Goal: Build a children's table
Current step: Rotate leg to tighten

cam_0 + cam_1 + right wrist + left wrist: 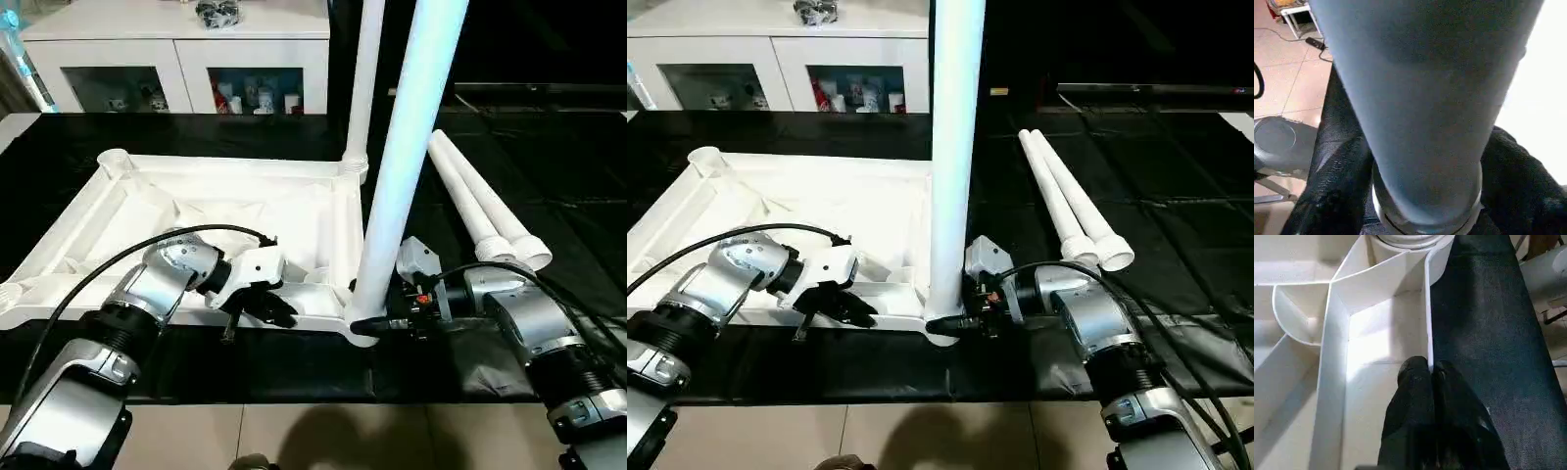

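With our left hand [263, 305] pinching the top's [147, 211] rim and our right hand [1420, 196] straddling the near-corner leg [407, 166], we judge seating comes next.

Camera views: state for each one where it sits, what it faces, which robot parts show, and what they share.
Left eye view: head, looking down at the upturned table top; both silver forearms show.
Right eye view: same scene, slightly shifted; two loose legs lie right.
Left wrist view: along the left pincer, shut on the table top's rim.
Right wrist view: along the right pincer, its fingers flanking the near upright leg.
Shared: that leg.
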You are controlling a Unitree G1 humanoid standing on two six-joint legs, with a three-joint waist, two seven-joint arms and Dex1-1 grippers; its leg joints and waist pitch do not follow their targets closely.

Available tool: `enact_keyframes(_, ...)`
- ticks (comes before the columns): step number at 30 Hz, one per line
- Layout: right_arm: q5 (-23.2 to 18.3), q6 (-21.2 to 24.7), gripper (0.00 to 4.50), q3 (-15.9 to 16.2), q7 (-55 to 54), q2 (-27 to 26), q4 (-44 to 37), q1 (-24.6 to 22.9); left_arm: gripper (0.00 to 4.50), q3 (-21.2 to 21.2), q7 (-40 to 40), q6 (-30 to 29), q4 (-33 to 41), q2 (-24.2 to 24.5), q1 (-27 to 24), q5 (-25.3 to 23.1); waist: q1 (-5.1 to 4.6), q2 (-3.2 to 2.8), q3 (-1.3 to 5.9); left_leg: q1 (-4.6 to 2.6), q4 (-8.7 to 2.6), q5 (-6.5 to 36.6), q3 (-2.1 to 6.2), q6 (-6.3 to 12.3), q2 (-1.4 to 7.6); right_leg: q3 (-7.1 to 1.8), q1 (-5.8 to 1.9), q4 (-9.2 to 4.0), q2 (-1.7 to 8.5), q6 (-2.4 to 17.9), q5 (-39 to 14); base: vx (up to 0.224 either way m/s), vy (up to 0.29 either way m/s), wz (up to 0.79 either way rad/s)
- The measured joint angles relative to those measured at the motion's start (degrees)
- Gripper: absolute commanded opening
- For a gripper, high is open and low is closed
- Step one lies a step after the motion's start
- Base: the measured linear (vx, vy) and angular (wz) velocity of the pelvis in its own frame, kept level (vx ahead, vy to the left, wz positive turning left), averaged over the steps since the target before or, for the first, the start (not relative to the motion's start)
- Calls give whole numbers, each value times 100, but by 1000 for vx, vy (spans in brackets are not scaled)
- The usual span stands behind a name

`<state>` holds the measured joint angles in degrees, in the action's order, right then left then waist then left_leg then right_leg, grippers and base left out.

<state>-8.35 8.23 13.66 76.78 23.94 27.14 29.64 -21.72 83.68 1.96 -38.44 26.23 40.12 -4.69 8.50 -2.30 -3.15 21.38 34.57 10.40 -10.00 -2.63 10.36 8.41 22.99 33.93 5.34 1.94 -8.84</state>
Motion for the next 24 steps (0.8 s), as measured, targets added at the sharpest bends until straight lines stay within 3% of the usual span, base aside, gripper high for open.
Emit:
enact_keyframes(10, -16, 108, 267, -108, -261, -124, -3, -60, 0, 99, -186, -167, -160, -164, 35, 11, -1, 1, 1, -7, 3, -1, 0, -1, 1, -1, -8, 2, 1, -2, -1, 0, 0, 0)
enact_keyframes(14, 143, 266, 265, -630, -1827, -660, 321, -39, 0, 417, -1259, -714, -546, -550, 189, -31, -67, 2, 1, -29, 8, -5, -1, -6, 0, -3, -24, 5, 1, -2, -1, 0, 0, 0)
enact_keyframes(16, 194, 369, 264, -883, -2624, -945, 504, 61, 0, 485, -1712, -982, -638, -757, 295, -79, -147, 2, 1, -30, 10, -6, -1, -7, -1, -3, -24, 1, 2, -2, -1, 0, 0, 0)
enact_keyframes(20, 303, 556, 264, -1219, -3914, -1377, 887, 394, 0, 754, -2527, -1574, -680, -1204, 375, -66, -275, 1, 1, -25, 1, -5, -1, -7, -2, -2, -18, -2, 2, -1, 0, 0, 0, 0)
enact_keyframes(24, 452, 656, 264, -1393, -4952, -1724, 1236, 745, 0, 930, -3142, -2084, -737, -1516, 520, -67, -331, 1, 1, -21, -12, -4, -1, -8, -3, 2, -11, -2, 2, -2, -1, 0, 0, 0)
